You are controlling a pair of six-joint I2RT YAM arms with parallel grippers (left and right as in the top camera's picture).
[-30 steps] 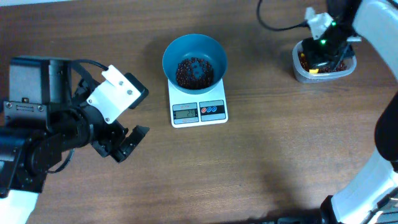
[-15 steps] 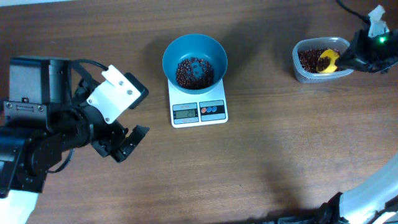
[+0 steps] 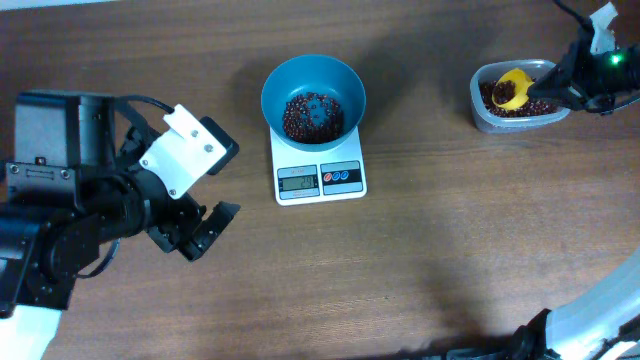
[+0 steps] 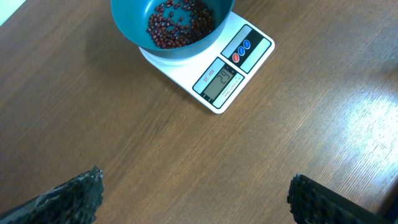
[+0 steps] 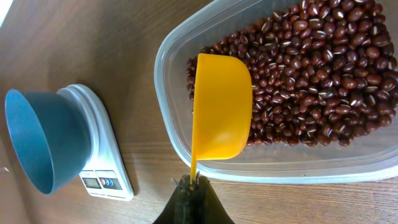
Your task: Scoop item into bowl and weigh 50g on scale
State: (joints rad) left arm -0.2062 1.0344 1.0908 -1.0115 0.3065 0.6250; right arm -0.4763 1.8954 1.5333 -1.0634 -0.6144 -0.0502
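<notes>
Beans, small, glossy and dark reddish-brown, lie in a shallow loose layer at the bottom of the round, deep teal plastic bowl. The bowl sits on the far part of the flat white square scale, whose grey display and three round buttons face the near side. More beans fill the clear, rounded-rectangular plastic tub at the far right of the wood-grain worktop. A smooth yellow plastic scoop has its rounded cup over the beans at the tub's left end. The right jaws are closed on its thin handle. The left jaws stand wide apart with nothing between them, high over bare worktop at the near left, well apart from the scale.
</notes>
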